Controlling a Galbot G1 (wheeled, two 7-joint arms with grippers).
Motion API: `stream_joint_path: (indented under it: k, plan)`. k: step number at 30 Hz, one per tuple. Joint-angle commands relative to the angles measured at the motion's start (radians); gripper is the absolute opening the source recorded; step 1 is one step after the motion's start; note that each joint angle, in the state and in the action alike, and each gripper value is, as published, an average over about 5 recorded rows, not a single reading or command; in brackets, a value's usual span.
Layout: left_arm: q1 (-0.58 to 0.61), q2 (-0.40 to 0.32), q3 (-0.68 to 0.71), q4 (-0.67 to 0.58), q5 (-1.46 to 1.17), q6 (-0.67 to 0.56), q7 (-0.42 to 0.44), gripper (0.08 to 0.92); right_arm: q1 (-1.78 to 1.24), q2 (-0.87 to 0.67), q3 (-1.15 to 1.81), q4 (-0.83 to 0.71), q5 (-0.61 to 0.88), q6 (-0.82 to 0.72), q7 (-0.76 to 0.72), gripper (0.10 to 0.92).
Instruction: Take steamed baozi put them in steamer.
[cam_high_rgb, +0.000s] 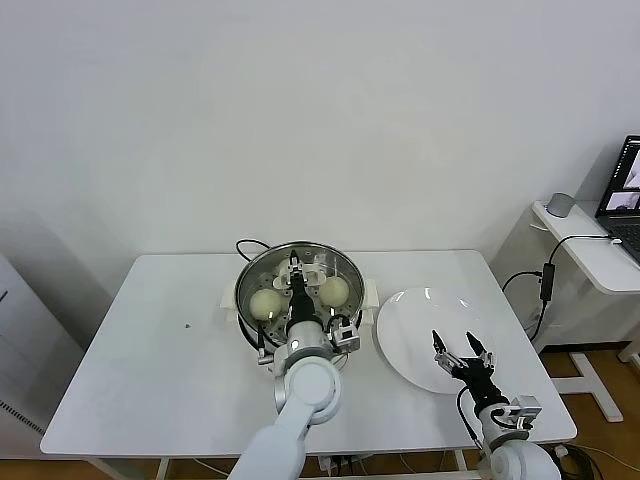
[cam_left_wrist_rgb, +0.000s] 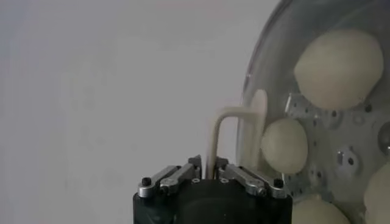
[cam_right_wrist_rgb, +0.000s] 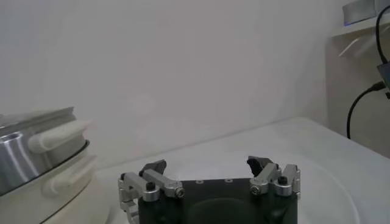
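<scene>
We see the round, shiny stainless-steel steamer (cam_high_rgb: 262, 266) with its perforated floor standing on the white table (cam_high_rgb: 150, 340), and our left gripper (cam_high_rgb: 297, 266) is at the handle of the clear lid covering it. The pale cream-white round steamed baozi (cam_high_rgb: 265, 303) lie inside; two show from the head camera, either side of the arm, and four (cam_left_wrist_rgb: 339, 68) from the left wrist. The left claw is closed, pinching the lid's handle. Our right gripper (cam_high_rgb: 462, 350) hovers over the flat white plate (cam_high_rgb: 410, 318) just beside the steamer, its fingers (cam_right_wrist_rgb: 270, 175) spread wide and holding nothing.
</scene>
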Motion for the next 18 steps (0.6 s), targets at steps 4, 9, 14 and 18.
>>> stream_joint_path:
  k: [4,9,14,18]
  plan:
    - [0.064,-0.016,0.010,-0.102,-0.013,0.049,0.057,0.531,-0.003,0.000,0.001,0.002,0.001,0.001,0.000,0.823]
    - [0.103,0.003,0.009,-0.177,-0.001,0.049,0.069,0.670,-0.004,0.001,0.001,0.002,0.001,0.002,0.000,0.823]
    - [0.134,0.023,0.003,-0.255,0.006,0.049,0.070,0.797,-0.004,0.002,0.000,0.003,0.001,0.002,0.000,0.823]
    - [0.162,0.040,-0.010,-0.316,0.007,0.049,0.072,0.821,-0.005,0.002,-0.001,0.005,0.001,0.002,0.000,0.823]
